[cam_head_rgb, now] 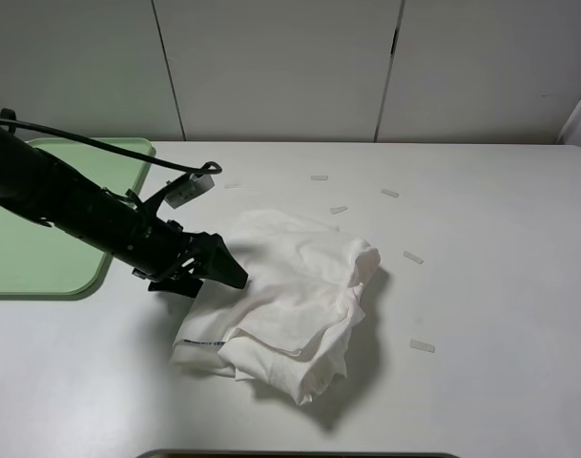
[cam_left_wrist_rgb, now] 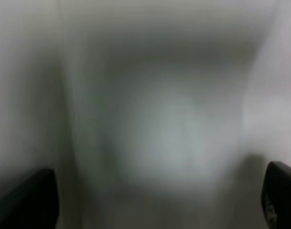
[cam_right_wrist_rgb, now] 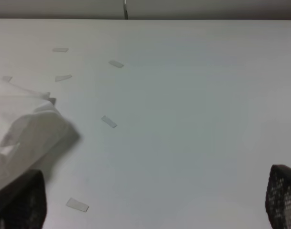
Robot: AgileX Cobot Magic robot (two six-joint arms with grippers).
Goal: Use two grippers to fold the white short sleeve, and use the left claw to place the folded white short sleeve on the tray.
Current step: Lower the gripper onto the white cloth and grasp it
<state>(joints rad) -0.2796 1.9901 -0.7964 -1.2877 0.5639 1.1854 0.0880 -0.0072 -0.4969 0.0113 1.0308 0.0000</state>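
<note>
Reaching in low from the left past the green tray [cam_head_rgb: 42, 258], the left pincer [cam_head_rgb: 235, 277] points its spread jaws at the left edge of the white short sleeve [cam_head_rgb: 290, 305], bunched mid-counter [cam_head_rgb: 490, 248]. The right pincer [cam_right_wrist_rgb: 155, 205] gapes wide above bare counter, right of the shirt.
</note>
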